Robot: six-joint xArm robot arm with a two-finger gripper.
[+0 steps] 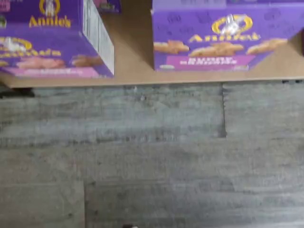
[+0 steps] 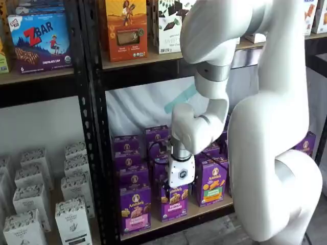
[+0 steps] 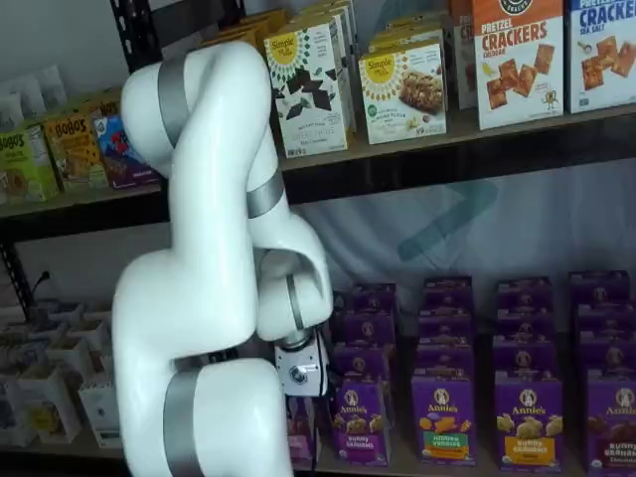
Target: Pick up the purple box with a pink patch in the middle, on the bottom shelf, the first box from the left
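1. The bottom shelf [image 2: 204,212] carries rows of purple cartons; none has been lifted, so approach, grasp and lift all seem left to do.
2. The purple box [image 2: 135,208] stands at the front left end of that shelf, upright, its pink band facing out.
3. The gripper [image 2: 181,173] hangs just right of that box and higher, touching nothing (fingers hidden in both shelf views, apparently spread wide and empty).
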